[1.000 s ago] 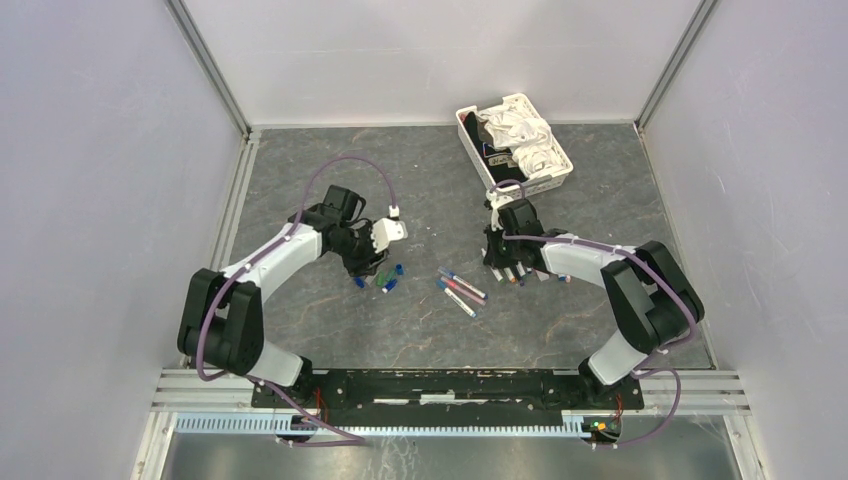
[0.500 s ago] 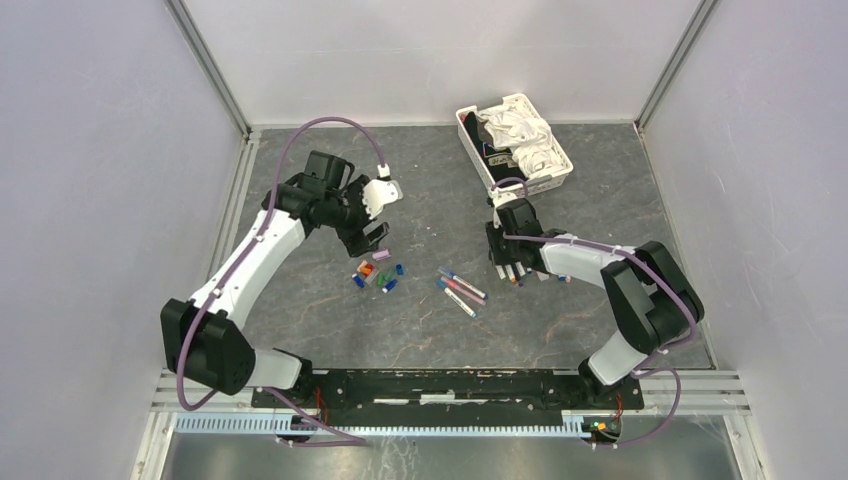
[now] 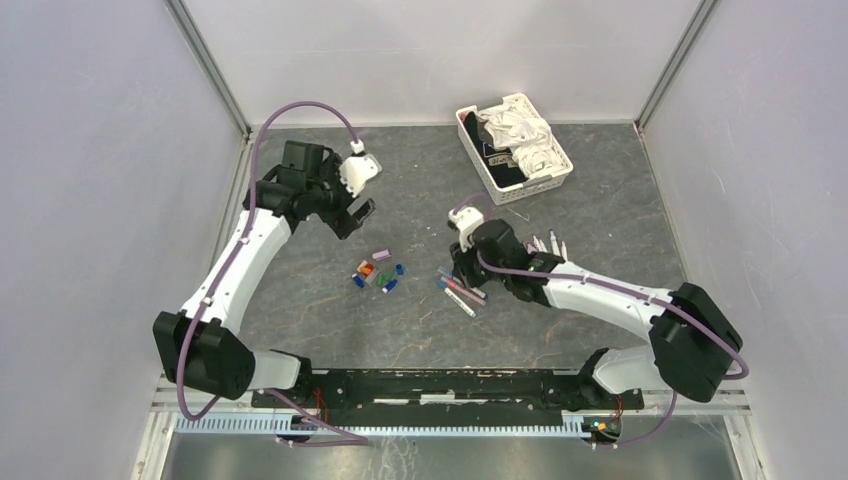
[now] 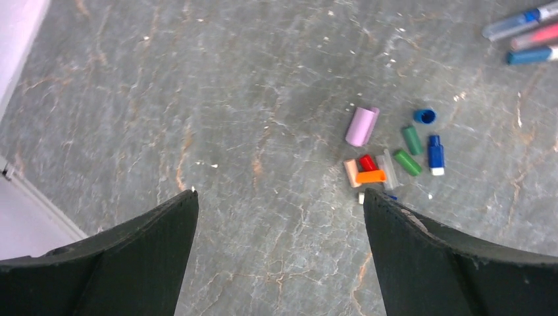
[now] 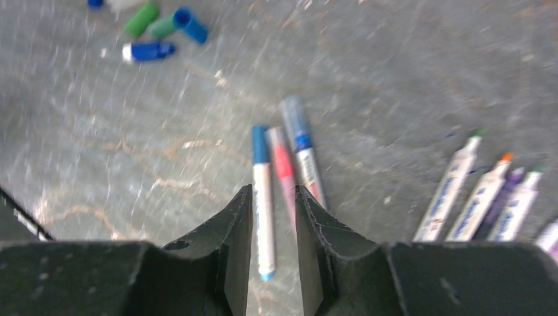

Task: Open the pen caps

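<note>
Right gripper (image 5: 273, 191) hangs low over the three capped pens (image 5: 284, 168), jaws set a narrow gap apart and grasping nothing. I read it as released, because the pens show on the table (image 3: 620, 200) through the gap between the fingers (image 5: 230, 250). The three lie side by side, close together: one has a white barrel with a blue cap, one is pink and one is grey with a blue band. All three have their caps on.

Pen caps (image 4: 370, 176) lie loose in a small cluster on the table, to the left of the capped pens in the top view. I count two green, three blue, one red and one orange, plus a pale pink piece and a clear piece pressed against the orange one. A lilac cap (image 4: 362, 126) lies on its side at the edge of the cluster, just apart from the rest.

Left gripper (image 4: 279, 192) is raised above the table, well apart from the cluster, jaws spread wide and empty.

Further uncapped pens (image 5: 451, 191) lie in a row to the right of the right gripper. Their barrels are white, except one purple, and their tips bare: green, orange, purple, green. The right wrist view is blurred, so the barrel printing cannot be read.

At the far edge of the table stands a white basket (image 3: 530, 183) holding crumpled cloth.
</note>
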